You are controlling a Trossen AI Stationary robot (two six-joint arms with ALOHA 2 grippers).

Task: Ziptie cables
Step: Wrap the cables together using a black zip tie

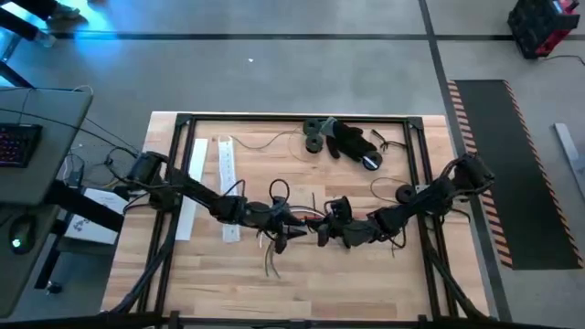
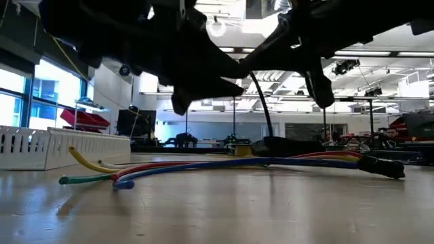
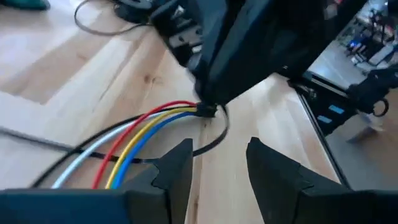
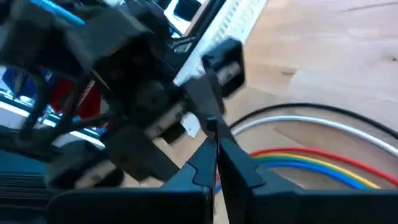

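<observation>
The cables point(image 3: 134, 140), red, yellow, blue, white and black, lie bunched on the wooden table at its middle point(image 1: 306, 220), their loose ends point(image 2: 91, 177) spread toward the near side. A thin black ziptie strap point(image 2: 262, 102) rises in a curve from the bundle. My right gripper point(image 4: 216, 146) is shut at the point where the cables draw together point(image 3: 203, 110). My left gripper point(image 3: 217, 168) stands open just beside that point, with nothing between its fingers. In the high view the two grippers, left point(image 1: 285, 235) and right point(image 1: 325, 233), almost meet. My right gripper pinches a thin black strap point(image 4: 215, 129) between its two shut fingertips, right at the bunched cables; I take it for the ziptie. The fingers come slanting down from the table's right side. The cables themselves stay lying on the table point(image 2: 203, 165).
Two long white strips, only one of them perforated, lie at the left of the table, one showing as a white wall in the low view point(image 2: 61, 146). A black lumpy heap point(image 1: 344, 139) sits at the far edge. A black frame rail point(image 1: 274, 117) borders the table.
</observation>
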